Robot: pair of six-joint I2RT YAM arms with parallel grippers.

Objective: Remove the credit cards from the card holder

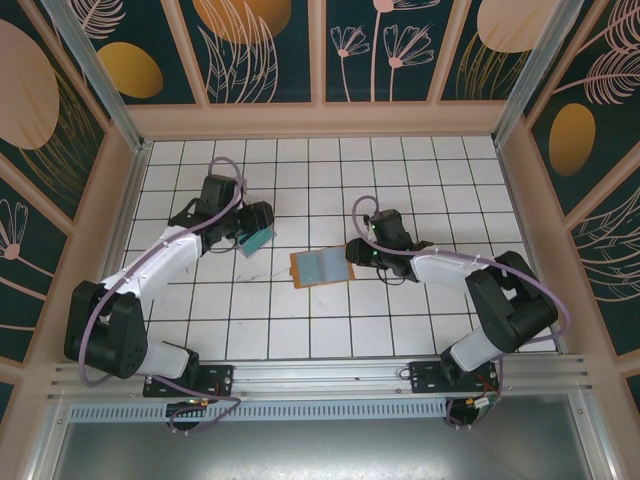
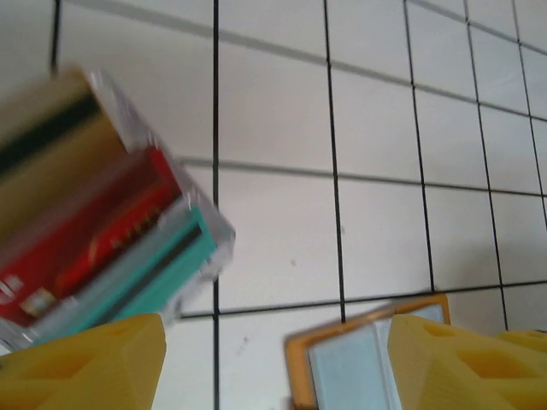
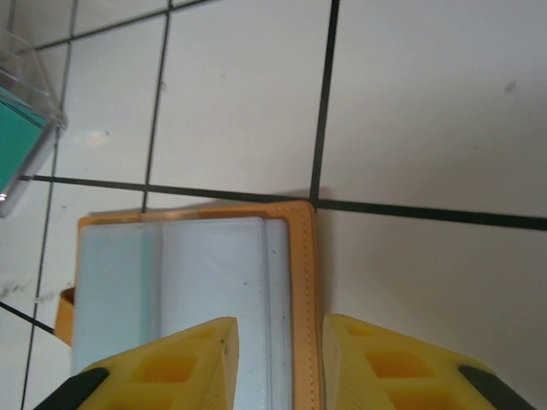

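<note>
An open orange-brown card holder (image 1: 322, 267) lies flat in the middle of the white tiled tabletop (image 1: 300, 330). The right claw (image 1: 353, 252) meets its right edge. Farther left, apart, the left claw (image 1: 262, 232) is open and empty above a teal card (image 1: 258, 240).

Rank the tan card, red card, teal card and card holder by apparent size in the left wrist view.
1. Tan card and red card: alike, both cropped by the frame.
2. Card holder: just its corner in frame.
3. Teal card: a thin strip, overlapped.
The cards sit nearer the camera, so true sizes stay unsure.
</note>
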